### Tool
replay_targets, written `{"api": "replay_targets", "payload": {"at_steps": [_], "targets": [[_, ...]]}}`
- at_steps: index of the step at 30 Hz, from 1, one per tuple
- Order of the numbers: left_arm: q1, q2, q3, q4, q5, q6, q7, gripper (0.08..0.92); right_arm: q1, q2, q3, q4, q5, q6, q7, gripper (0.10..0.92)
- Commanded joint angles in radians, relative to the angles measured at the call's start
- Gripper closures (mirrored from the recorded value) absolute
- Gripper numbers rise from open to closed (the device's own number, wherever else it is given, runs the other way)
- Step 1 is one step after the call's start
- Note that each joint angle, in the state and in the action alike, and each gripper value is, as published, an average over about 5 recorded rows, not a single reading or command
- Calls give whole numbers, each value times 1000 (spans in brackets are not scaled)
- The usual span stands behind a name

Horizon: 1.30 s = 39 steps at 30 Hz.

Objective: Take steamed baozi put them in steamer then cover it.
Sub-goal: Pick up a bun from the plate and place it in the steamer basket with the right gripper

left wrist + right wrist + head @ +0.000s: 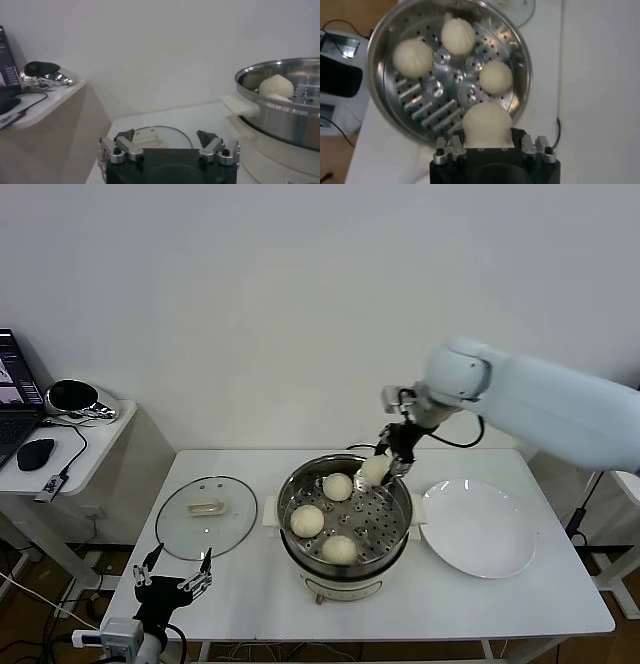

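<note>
The steamer (345, 554) stands mid-table, a shiny steel pot with a perforated tray (427, 107). Three baozi lie on the tray (337, 486) (307, 520) (339, 549). My right gripper (385, 467) is shut on a fourth baozi (374, 470) and holds it over the pot's far right rim; in the right wrist view the bun (486, 125) sits between the jaws above the tray's edge. My left gripper (172, 576) is open and empty, held well above the table's front left. The glass lid (207, 516) lies flat to the left of the steamer.
A flat white plate (478, 527) lies to the right of the steamer, with nothing on it. A side table (60, 446) at far left holds a laptop, a mouse and cables. The white wall stands close behind the table.
</note>
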Motion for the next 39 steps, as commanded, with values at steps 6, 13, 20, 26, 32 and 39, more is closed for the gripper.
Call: {"api": "replay_targets", "payload": {"at_steps": [6, 13, 20, 26, 32, 39], "targets": [[-6, 0, 2, 1, -12, 2, 0, 177, -96, 126, -86, -36, -14, -88, 40, 441], [-11, 0, 5, 7, -14, 3, 1, 177, -123, 96, -82, -38, -41, -94, 44, 440], [-10, -3, 7, 11, -16, 3, 1, 177, -138, 81, -66, -40, -74, -93, 48, 440], [-10, -7, 8, 11, -14, 3, 1, 177, -124, 53, -55, -23, -79, -89, 51, 399], [-13, -9, 11, 12, -11, 4, 1, 177, -95, -39, -8, 38, -52, -90, 51, 240], [-38, -12, 12, 34, -87, -26, -46, 177, -187, -250, 262, 155, -29, -62, 83, 203]]}}
